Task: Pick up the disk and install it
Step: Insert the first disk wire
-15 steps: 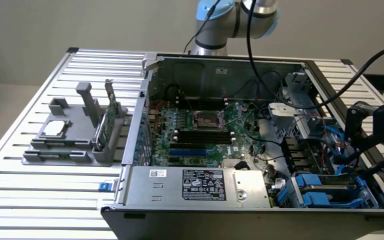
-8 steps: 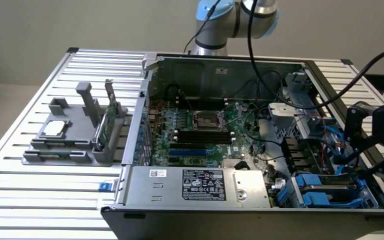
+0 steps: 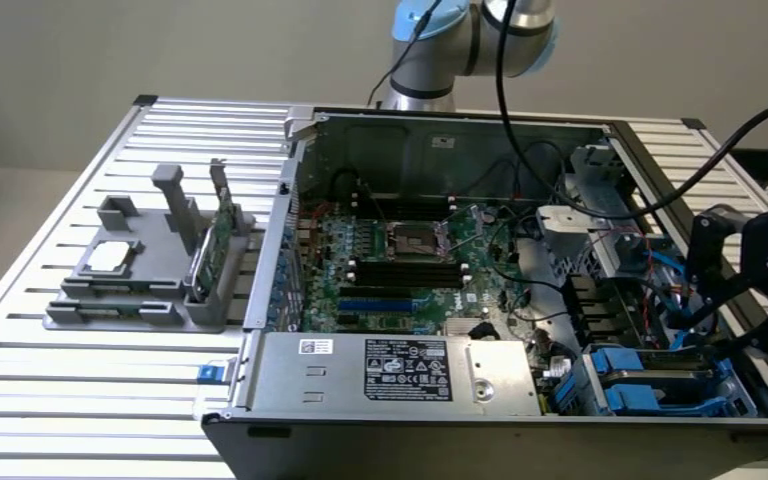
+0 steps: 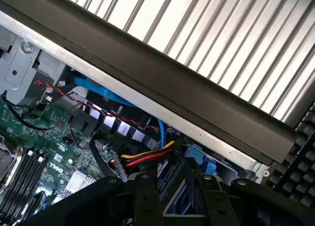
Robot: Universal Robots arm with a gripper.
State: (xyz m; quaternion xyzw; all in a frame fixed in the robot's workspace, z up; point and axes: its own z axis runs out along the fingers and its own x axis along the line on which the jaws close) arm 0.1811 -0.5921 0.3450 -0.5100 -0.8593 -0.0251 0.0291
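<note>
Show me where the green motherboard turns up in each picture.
Exterior view: the motherboard lies in the middle of the open case.
Wrist view: the motherboard lies past the case's dark wall, beside twisted red-black wires.
Shared landmark: the black memory slots on it.

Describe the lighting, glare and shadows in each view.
Exterior view: soft, even light; the ribbed silver metal table reads bright, the open grey computer case darker inside. Wrist view: the table slats glare to white; deep shade under the case's dark rim.
</note>
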